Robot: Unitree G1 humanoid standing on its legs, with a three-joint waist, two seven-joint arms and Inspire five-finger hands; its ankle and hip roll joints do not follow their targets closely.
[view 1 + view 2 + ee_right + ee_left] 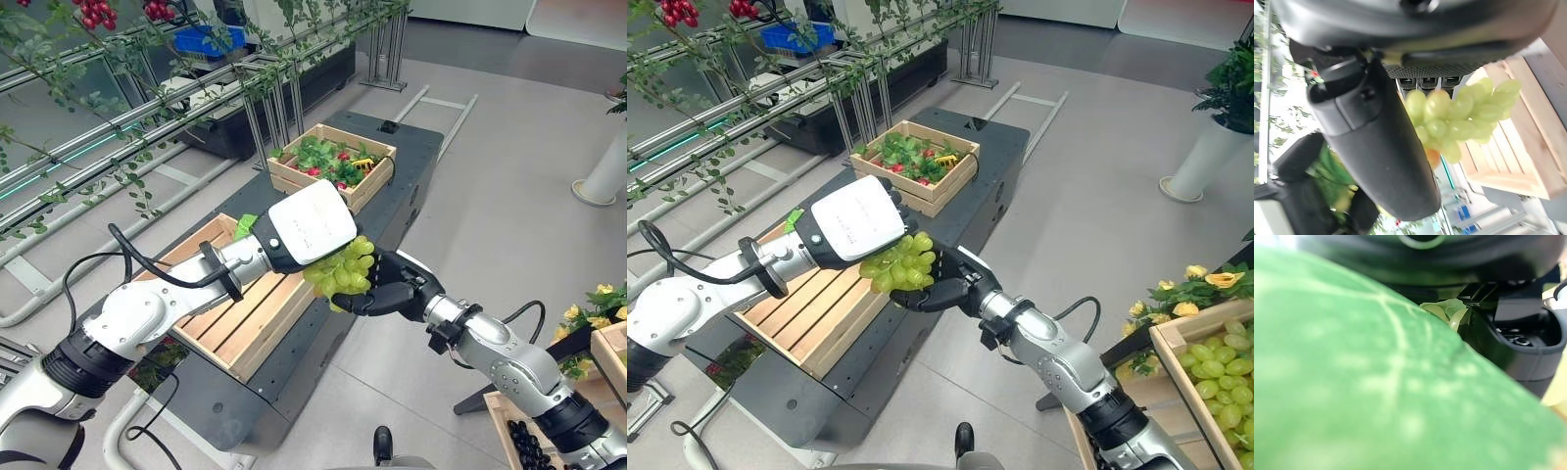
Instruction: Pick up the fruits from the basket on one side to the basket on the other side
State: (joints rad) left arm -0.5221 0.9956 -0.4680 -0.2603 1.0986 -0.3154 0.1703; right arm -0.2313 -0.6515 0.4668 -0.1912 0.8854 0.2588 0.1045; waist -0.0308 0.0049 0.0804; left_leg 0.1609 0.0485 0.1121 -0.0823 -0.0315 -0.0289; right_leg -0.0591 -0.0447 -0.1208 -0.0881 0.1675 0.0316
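left hand (312, 227) fingers behind grapes (343, 269)

A long dark bench (411, 166) stands on the grey floor (490, 215) and carries two wooden crates: the near crate (245, 323) shows bare slats, while the far crate (333, 166) (well apart) holds leafy greens and red fruit.

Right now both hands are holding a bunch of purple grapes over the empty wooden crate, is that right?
Not quite: the grapes are green, not purple, as the left eye view shows. And only the left hand holds the bunch, with the right hand still open around it, over the edge of the empty wooden crate.
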